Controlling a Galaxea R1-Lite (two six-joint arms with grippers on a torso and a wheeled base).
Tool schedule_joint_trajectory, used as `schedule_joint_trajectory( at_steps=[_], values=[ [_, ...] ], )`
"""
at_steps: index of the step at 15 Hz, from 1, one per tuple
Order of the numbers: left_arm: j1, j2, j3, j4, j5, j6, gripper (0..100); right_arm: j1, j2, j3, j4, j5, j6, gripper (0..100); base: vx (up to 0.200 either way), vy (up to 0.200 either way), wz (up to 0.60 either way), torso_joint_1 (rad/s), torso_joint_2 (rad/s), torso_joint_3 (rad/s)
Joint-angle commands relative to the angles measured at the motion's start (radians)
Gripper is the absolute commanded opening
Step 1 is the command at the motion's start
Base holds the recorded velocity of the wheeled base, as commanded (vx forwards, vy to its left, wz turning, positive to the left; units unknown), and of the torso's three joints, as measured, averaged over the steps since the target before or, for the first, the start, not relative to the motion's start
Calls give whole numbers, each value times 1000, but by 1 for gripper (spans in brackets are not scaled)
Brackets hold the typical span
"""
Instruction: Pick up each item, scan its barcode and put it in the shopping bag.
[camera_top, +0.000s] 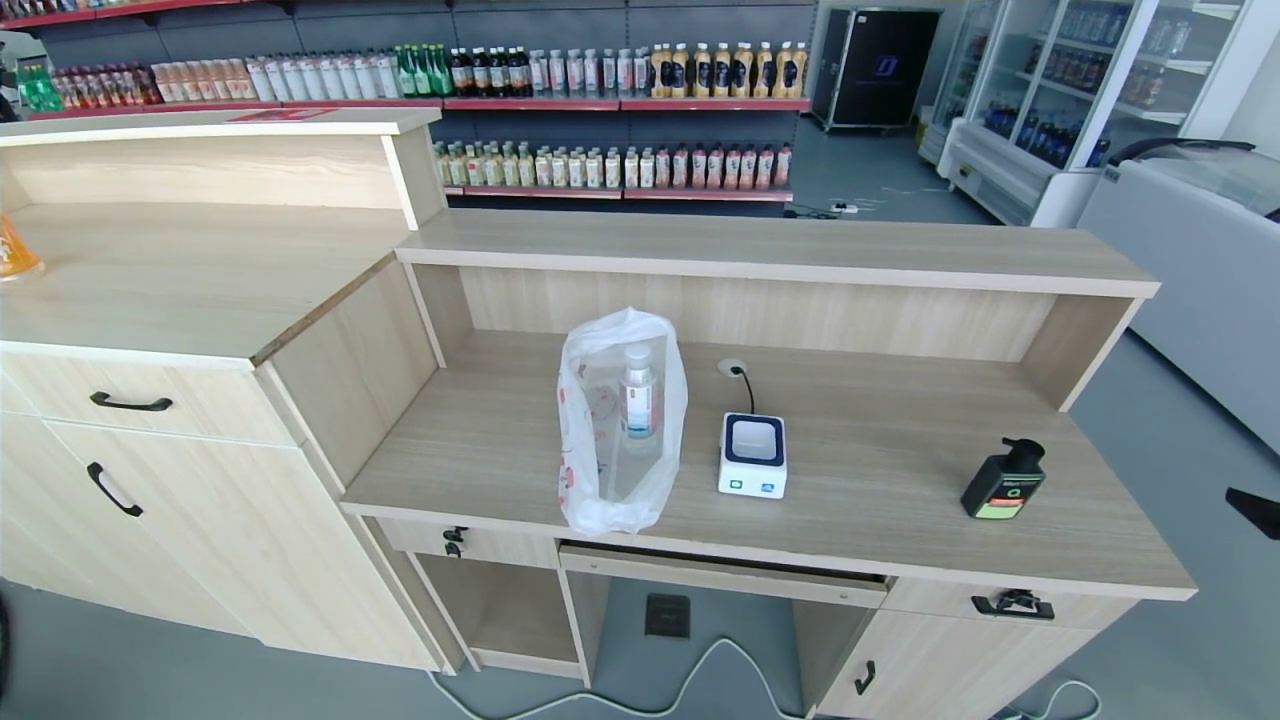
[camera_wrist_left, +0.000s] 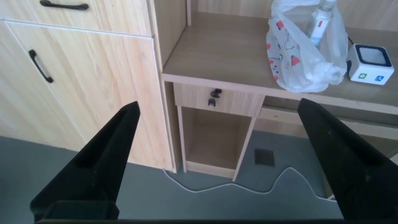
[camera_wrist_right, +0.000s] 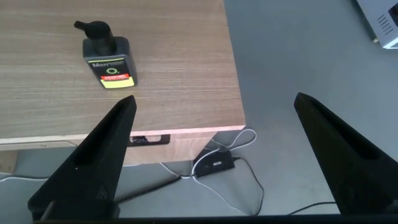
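Jaws of the left gripper (camera_wrist_left: 217, 104) and right gripper (camera_wrist_right: 214, 98) are standing wide apart, holding nothing. On the desk (camera_top: 900, 440), the shopping bag (camera_top: 620, 480) is sagging near the front edge with a clear bottle (camera_top: 638, 395) inside, and the scanner (camera_top: 752, 455) is sitting just beside it. Near the front right corner, the pump bottle (camera_top: 1003, 482) is standing upright. It is looking rigid, smooth and probably weighty, so gripping its flat body below the pump seems safest.

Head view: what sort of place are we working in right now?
Most likely a small shop's checkout: shelves of bottled drinks line the back wall, glass-door fridges stand to the right, and a barcode scanner sits beside a plastic shopping bag on the wooden counter.
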Motion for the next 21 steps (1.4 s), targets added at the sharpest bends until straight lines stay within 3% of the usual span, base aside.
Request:
schedule_joint_trajectory(
  at_steps=[1, 3, 7, 15, 21],
  values=[
    [0, 0, 0, 0, 1, -1, 100, -6, 95, -55, -5, 2, -8, 100, 0, 0, 0, 0, 0, 0],
    [0, 0, 0, 0, 1, -1, 100, -6, 135, -96, 5, 20, -8, 100, 0, 0, 0, 0, 0, 0],
    [0, 0, 0, 0, 1, -1, 100, -1, 218, -151, 5, 157, -11, 100, 0, 0, 0, 0, 0, 0],
    [0, 0, 0, 0, 1, -1, 100, 31, 353, -222, -3, 166, -109, 100, 0, 0, 0, 0, 0, 0],
    [0, 0, 0, 0, 1, -1, 100, 117, 436, -317, -8, 166, -109, 100, 0, 0, 0, 0, 0, 0]
  ],
)
